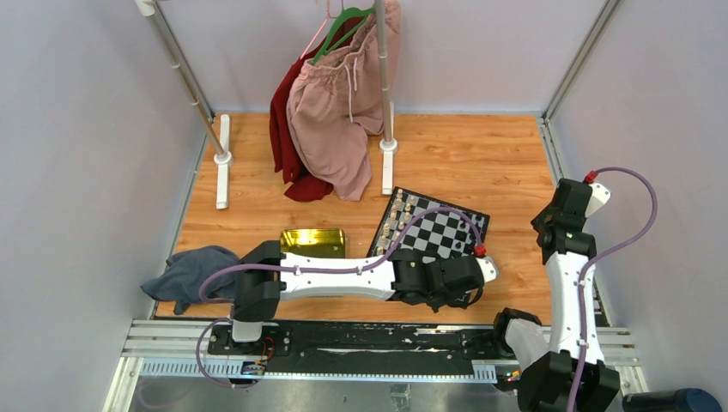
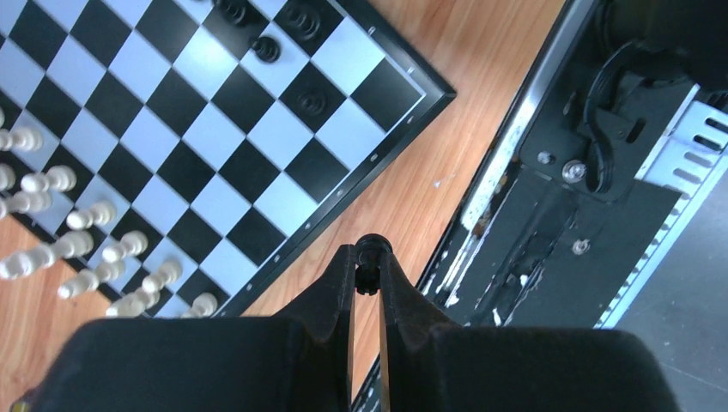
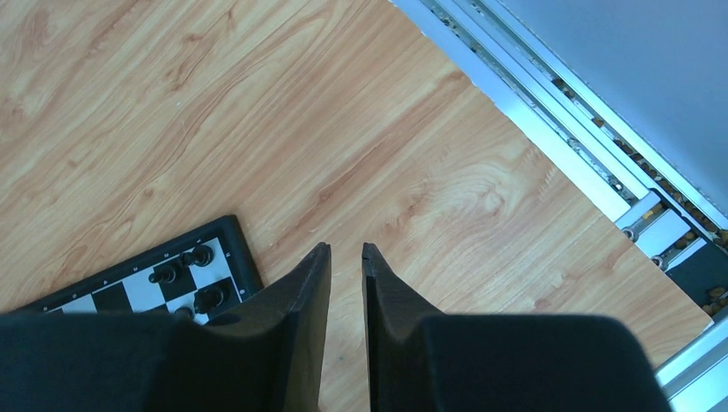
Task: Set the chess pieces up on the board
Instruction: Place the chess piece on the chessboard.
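The board (image 1: 442, 230) lies tilted on the wooden table, just beyond my left wrist. My left gripper (image 2: 368, 268) is shut on a small black chess piece (image 2: 372, 247), pinched at the fingertips above bare wood just off the board's edge (image 2: 369, 167). A few black chess pieces (image 2: 266, 49) stand on squares near one corner. Cream-white pieces (image 2: 51, 249) fill the rows on the opposite side. My right gripper (image 3: 345, 249) hangs open over bare wood, nothing between its fingers, beside a board corner (image 3: 236, 249) where black pieces (image 3: 199, 256) stand.
A shiny yellow-green tray (image 1: 313, 242) sits left of the board, and a grey-blue cloth (image 1: 193, 270) lies at the table's left edge. Pink and red garments (image 1: 339, 112) hang from a rack at the back. A black and metal rail (image 1: 343, 339) runs along the near edge.
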Robot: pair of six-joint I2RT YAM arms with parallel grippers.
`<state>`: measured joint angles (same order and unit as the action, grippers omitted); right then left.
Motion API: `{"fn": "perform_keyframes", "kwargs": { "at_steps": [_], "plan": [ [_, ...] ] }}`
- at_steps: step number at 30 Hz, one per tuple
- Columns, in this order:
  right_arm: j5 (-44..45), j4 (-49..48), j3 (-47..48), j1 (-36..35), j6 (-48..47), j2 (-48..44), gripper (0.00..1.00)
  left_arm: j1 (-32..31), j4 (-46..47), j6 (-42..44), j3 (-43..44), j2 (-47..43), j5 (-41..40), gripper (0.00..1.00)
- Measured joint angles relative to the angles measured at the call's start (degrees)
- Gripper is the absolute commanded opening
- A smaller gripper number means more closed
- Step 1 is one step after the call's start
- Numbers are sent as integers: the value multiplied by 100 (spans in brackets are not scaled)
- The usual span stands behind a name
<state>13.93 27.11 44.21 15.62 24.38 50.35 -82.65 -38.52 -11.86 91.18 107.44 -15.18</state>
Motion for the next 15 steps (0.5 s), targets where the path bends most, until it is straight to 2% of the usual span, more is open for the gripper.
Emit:
{"fn": "perform_keyframes", "kwargs": {
  "at_steps": [15],
  "plan": [
    [-33, 83, 308, 800, 184, 345, 24, -81, 496, 664, 719, 931, 273, 0]
  ]
}}
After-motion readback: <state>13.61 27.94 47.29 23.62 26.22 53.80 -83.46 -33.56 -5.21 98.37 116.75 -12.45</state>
